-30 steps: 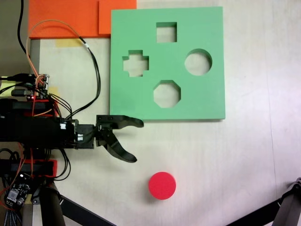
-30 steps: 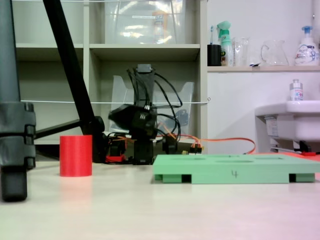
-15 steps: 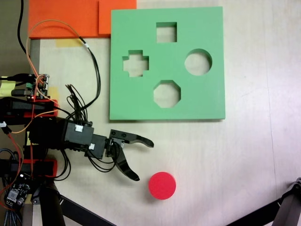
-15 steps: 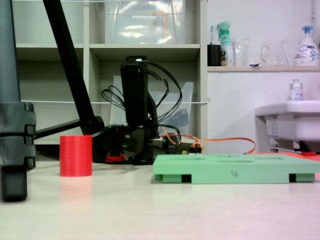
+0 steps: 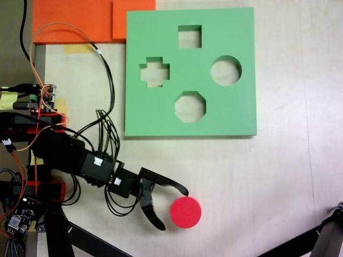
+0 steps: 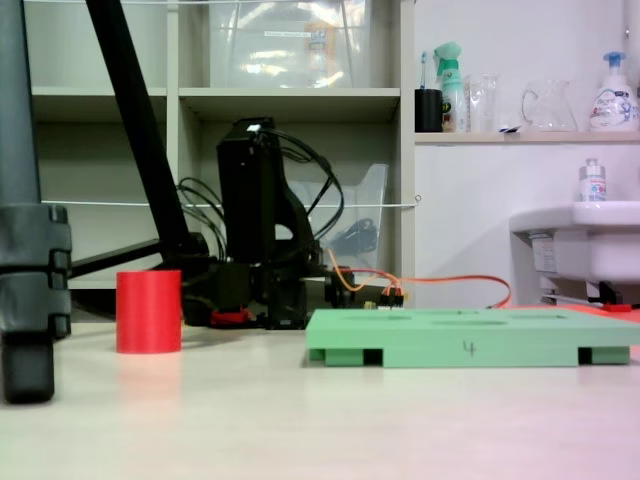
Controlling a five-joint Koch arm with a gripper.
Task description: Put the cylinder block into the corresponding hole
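Note:
In a fixed view from above, the red cylinder block (image 5: 186, 212) stands upright on the pale table, below the green foam board (image 5: 161, 115). The board's round hole (image 5: 225, 70) is on its right side, beside an octagonal, a cross and a square cut-out. My gripper (image 5: 172, 210) is open just left of the cylinder. Its upper fingertip (image 5: 184, 191) is at the block's top-left edge and its lower fingertip is apart from it. In the low side view the cylinder block (image 6: 148, 311) stands left of the green board (image 6: 470, 340), with the arm behind it.
Orange foam sheets (image 5: 80, 19) lie at the top left. Cables and electronics (image 5: 32, 101) crowd the left edge. Black tripod legs (image 5: 80, 238) cross the bottom corners, and one thick leg (image 6: 30, 290) stands at the left of the side view.
The arm has swung down and right, from beside the board's lower edge to the cylinder. Its open fingers now reach the block's left side. The block has shifted very slightly.

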